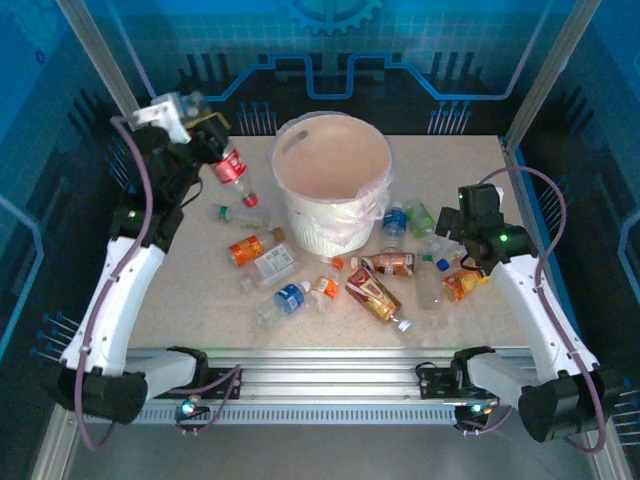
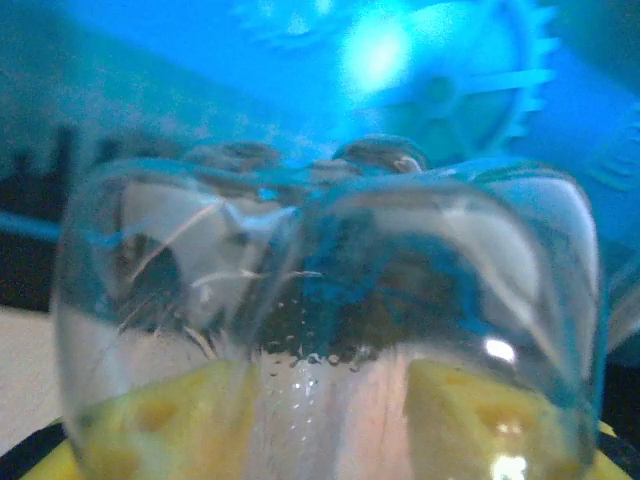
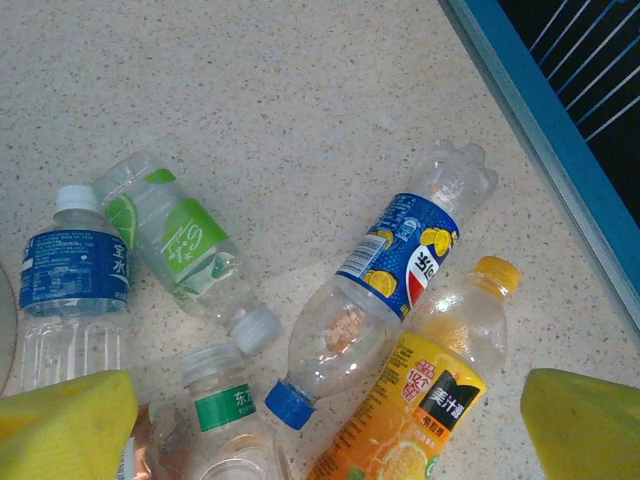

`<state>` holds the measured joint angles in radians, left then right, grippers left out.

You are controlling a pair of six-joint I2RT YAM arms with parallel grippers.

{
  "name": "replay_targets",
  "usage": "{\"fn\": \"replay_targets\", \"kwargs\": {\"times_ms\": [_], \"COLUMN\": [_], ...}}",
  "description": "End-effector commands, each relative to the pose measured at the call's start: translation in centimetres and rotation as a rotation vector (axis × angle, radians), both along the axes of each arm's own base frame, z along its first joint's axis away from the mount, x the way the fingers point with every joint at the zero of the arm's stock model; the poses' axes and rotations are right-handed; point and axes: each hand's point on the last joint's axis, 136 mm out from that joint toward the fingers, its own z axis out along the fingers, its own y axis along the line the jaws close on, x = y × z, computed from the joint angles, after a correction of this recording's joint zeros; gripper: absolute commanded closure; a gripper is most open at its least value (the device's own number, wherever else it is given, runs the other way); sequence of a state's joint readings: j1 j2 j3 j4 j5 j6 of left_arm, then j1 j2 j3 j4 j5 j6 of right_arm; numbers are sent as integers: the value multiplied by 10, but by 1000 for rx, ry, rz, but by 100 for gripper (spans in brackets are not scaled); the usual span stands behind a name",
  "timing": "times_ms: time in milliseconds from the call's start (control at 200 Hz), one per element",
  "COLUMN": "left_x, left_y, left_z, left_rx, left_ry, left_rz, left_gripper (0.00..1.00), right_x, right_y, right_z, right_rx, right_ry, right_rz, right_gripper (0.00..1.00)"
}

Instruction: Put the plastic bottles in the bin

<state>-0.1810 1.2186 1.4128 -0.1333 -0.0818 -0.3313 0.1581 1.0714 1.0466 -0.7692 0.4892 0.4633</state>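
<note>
My left gripper (image 1: 213, 145) is raised left of the bin (image 1: 300, 215) and is shut on a clear bottle with a red label (image 1: 229, 166), red cap pointing down. In the left wrist view that bottle's clear base (image 2: 330, 280) sits between my yellow fingers (image 2: 150, 430). My right gripper (image 3: 325, 430) hangs open over a cluster right of the bin: a blue lemon-label bottle (image 3: 390, 290), an orange juice bottle (image 3: 430, 400), a green-label bottle (image 3: 180, 240) and a blue-label water bottle (image 3: 75, 285). The bin, a white bucket with a pinkish liner, looks empty inside.
More bottles lie in front of the bin: an orange-label one (image 1: 247, 248), a clear one (image 1: 275, 263), a blue-label one (image 1: 290, 297) and two brown-label ones (image 1: 372, 292). The blue frame rail (image 3: 560, 170) borders the table on the right.
</note>
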Motion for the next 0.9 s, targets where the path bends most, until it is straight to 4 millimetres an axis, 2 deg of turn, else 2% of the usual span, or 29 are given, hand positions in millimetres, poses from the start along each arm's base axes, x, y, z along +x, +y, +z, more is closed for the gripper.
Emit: {"fn": "replay_targets", "kwargs": {"times_ms": [0,100,255,410,510,685,895], "left_x": [2,11,22,40,51,67,82], "left_y": [-44,-72,-111,-138,-158,-189,-209], "left_z": [62,80,96,94,79,30,-23], "left_rx": [92,145,207,227,264,397,480], "left_ry": [-230,-284,-356,-359,-317,-193,-50], "left_rz": [-142,-215,-316,-396,-465,-547,-612], "left_gripper": [62,62,61,61,60,57,57], "right_x": [-2,-4,-7,-8,-9,-9,-8], "right_y": [6,6,7,9,10,10,12], "right_z": [5,7,8,8,8,9,7], "right_rx": [30,40,56,72,81,86,96], "right_ry": [-20,-27,-40,-43,-44,-48,-43], "right_rz": [4,1,-1,0,-1,0,0], "right_gripper": [0,0,0,0,0,0,0]}}
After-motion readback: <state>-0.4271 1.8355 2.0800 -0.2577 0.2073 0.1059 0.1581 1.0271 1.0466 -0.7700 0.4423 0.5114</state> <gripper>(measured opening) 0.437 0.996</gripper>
